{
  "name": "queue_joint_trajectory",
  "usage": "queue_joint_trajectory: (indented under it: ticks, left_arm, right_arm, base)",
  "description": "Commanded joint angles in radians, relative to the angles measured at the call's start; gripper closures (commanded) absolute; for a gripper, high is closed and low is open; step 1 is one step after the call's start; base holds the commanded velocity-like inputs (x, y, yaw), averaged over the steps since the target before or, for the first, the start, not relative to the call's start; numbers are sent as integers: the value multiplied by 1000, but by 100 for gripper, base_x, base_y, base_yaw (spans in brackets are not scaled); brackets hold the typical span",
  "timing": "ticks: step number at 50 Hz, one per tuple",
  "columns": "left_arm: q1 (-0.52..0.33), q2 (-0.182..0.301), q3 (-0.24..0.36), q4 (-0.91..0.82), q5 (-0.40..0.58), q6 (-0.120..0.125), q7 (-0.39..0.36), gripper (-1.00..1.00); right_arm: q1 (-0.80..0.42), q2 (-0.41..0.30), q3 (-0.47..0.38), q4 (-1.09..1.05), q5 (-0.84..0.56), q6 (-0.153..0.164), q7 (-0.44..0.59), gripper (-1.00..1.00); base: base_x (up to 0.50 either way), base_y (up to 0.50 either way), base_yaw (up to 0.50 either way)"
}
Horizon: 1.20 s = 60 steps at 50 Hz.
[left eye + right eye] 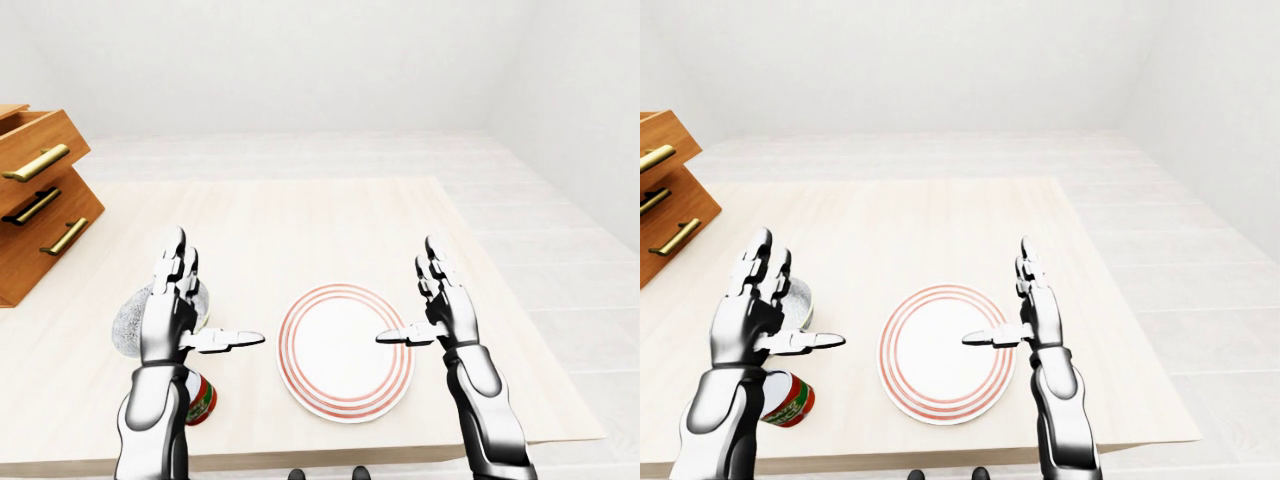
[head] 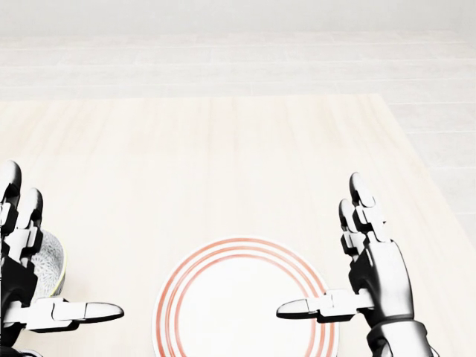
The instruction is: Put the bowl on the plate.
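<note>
A white plate [image 1: 345,350] with red rings lies flat on the light wooden table [image 1: 300,220], near the bottom middle of the left-eye view. A grey speckled bowl [image 1: 798,298] stands on the table left of the plate, mostly hidden behind my left hand [image 1: 210,295]. That hand hovers open above the bowl, fingers straight up and thumb pointing toward the plate. My right hand [image 1: 408,295] is open too, held over the plate's right rim with its thumb pointing left. Neither hand holds anything.
A red and green can [image 1: 202,400] stands by my left forearm, below the bowl. A wooden drawer cabinet [image 1: 40,210] with brass handles sits at the table's left side. The table's right edge [image 1: 520,320] drops to a pale plank floor.
</note>
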Motion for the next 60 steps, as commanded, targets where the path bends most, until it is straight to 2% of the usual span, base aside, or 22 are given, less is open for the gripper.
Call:
queue_joint_trajectory:
  ticks: [1, 4, 6, 7, 8, 10, 13, 18, 20, 23, 28, 32, 37, 39, 45, 49, 50, 54, 55, 60]
  left_arm:
    - [-52, 44, 47, -81, 44, 0, -6, -100]
    - [-103, 75, 50, -53, 69, 0, -30, -100]
    - [-121, 81, 55, -37, 78, 0, -29, -100]
    - [-146, 104, 56, -19, 106, 0, -27, -100]
    - [-147, 101, 57, -18, 109, 0, -30, -100]
    - [-167, 129, 62, -20, 143, 0, -38, -100]
    - [-179, 148, 65, -24, 208, 0, -29, -100]
    - [-184, 168, 64, -30, 295, 0, -45, -100]
    - [-187, 187, 57, -25, 347, 0, -64, -100]
    - [-209, 213, 55, -7, 390, 0, -139, -100]
    - [-248, 256, 49, 70, 514, 0, -173, -100]
    - [-274, 271, 64, 107, 568, 0, -205, -100]
    - [-298, 285, 70, 148, 640, 0, -192, -100]
    - [-303, 291, 72, 156, 658, 0, -209, -100]
    - [-315, 309, 67, 221, 719, 0, -213, -100]
    - [-336, 323, 70, 279, 797, 0, -153, -100]
    - [-326, 328, 66, 265, 809, 0, -184, -100]
    - [-329, 326, 73, 256, 848, 0, -189, -100]
    - [-326, 330, 71, 259, 873, 0, -167, -100]
    - [-320, 327, 77, 236, 919, 0, -187, -100]
  right_arm:
    - [-2, 1, -1, 15, 5, -18, 1, -100]
    - [-8, 3, -2, 44, -12, -49, -16, -100]
    - [-9, 1, -3, 47, -11, -49, -15, -100]
    - [-7, -2, -8, 40, -5, -43, -13, -100]
    - [-7, -2, -8, 39, -5, -42, -13, -100]
    - [0, -5, -13, 22, -1, -38, -11, -100]
    - [2, -7, -17, 19, -16, -55, -21, -100]
    - [8, -10, -20, 0, -15, -44, -11, -100]
    - [15, -10, -21, -12, -18, -49, -9, -100]
    - [18, -4, -29, -29, -27, -66, -25, -100]
    - [27, -4, -31, -74, -22, -39, -21, -100]
    - [43, -1, -32, -111, -22, -25, -18, -100]
    - [66, 3, -28, -146, -28, -19, -14, -100]
    - [76, 4, -29, -163, -26, -15, -11, -100]
    - [76, 9, -36, -162, -20, -15, -9, -100]
    - [62, 8, -40, -139, -18, -17, -9, -100]
    - [57, 7, -41, -133, -18, -19, -10, -100]
    - [51, 7, -44, -125, -14, -19, -11, -100]
    - [53, 6, -43, -126, -12, -18, -9, -100]
    - [58, 6, -43, -121, -11, -26, -5, -100]
  base:
    - [0, 0, 0]
    - [0, 0, 0]
    - [0, 0, 0]
    - [0, 0, 0]
    - [0, 0, 0]
    - [0, 0, 0]
    - [0, 0, 0]
    - [0, 0, 0]
    - [0, 0, 0]
    - [0, 0, 0]
    - [0, 0, 0]
    - [0, 0, 0]
    - [0, 0, 0]
    - [0, 0, 0]
    - [0, 0, 0]
    - [0, 0, 0]
    - [0, 0, 0]
    - [0, 0, 0]
    - [0, 0, 0]
    - [0, 0, 0]
